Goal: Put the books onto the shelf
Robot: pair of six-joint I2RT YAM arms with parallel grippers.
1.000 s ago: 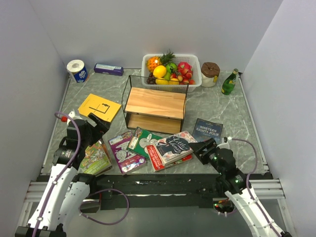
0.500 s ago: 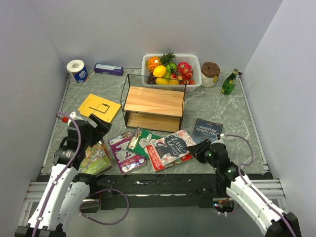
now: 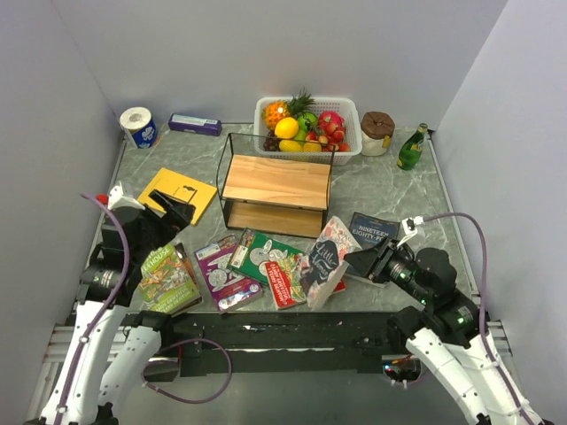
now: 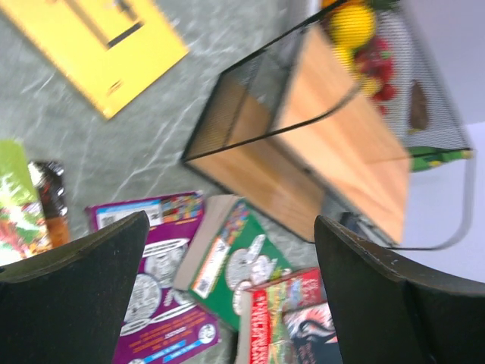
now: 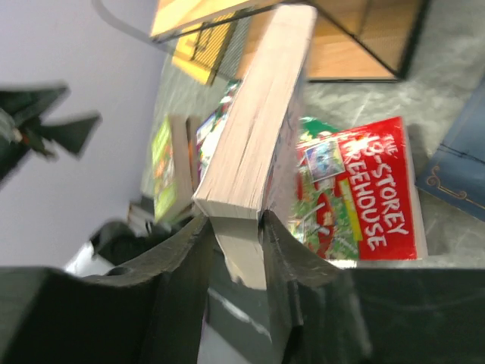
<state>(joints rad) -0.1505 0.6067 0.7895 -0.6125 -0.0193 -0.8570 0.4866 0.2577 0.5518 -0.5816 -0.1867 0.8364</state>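
R gripper [image 3: 356,263]: clamped on pink-black book [image 3: 324,258].
Pink-black book: tipped up on edge over red Treehouse book [image 3: 282,282], nr table's [image 3: 390,186] near edge; lower corner poss. touching it, unclear.
L gripper [image 3: 175,211]: jaws wide apart, gripping nothing, near-left of table.
Shelf [image 3: 276,181]: mid-table, apart from the held book.
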